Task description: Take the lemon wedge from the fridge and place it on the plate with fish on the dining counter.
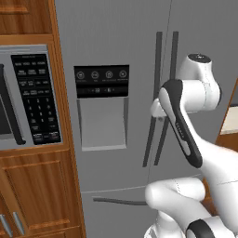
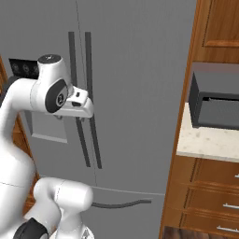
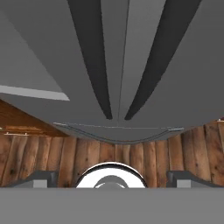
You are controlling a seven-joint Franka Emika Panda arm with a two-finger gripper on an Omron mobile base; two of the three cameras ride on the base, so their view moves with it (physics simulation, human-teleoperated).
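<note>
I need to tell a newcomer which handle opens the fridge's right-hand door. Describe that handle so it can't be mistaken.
Start at the tall grey steel fridge beside the wood cabinet holding the microwave. Two long dark vertical handles flank the seam between its upper doors. The right door handle is the one farther from the black dispenser panel, unlike the left door handle or the horizontal drawer handle below.

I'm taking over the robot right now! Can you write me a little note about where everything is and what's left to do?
Gripper: open, holding nothing, up close to the two long dark handles of the fridge.
Fridge: both upper doors and the bottom drawer are shut.
Beside it: a microwave set in wooden cabinets.
Done: the arm has reached the fridge front.
Left: pull a door open, find the lemon wedge inside, pick it up, carry it to the plate with fish on the dining counter.
</note>
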